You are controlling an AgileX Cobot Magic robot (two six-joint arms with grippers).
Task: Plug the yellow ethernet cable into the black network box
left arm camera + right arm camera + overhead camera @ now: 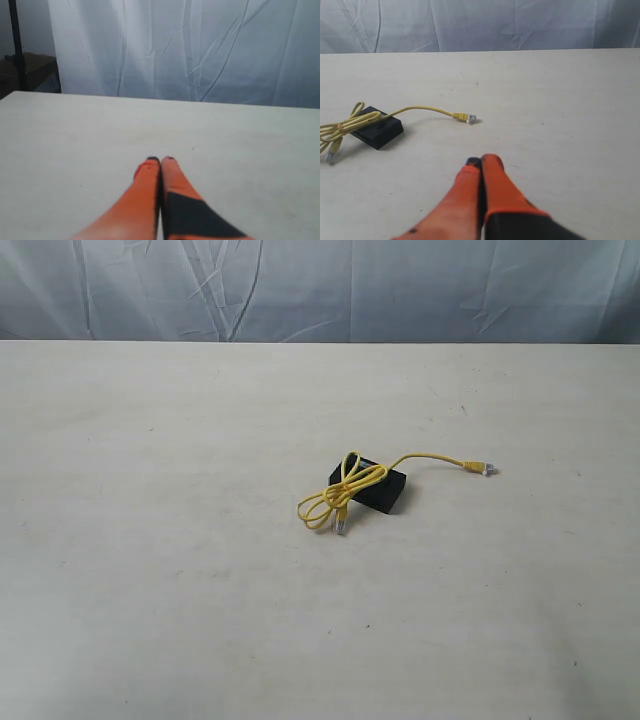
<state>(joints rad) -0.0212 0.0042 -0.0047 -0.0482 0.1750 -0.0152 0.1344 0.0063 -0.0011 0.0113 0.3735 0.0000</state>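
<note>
Near the middle of the pale table lies the black network box, flat on its base, with the tied loops of the yellow ethernet cable draped over its top and spilling off one side onto the surface. One plug hangs from that bundle and rests on the table just beside the box. The other plug sits at the end of a free, gently arched stretch of cord, well apart from the box on the right-hand side. That loose end looks like the natural one to pick up, since it is clear of the loops and lies nearest the right arm's side. No plug is in any port yet, and the ports themselves cannot be made out. The right gripper hovers well above bare table with its orange fingers pressed together on nothing, pointing roughly toward the free plug. The left gripper is likewise closed and empty, facing open table and the wrinkled backdrop, already on the move.
</note>
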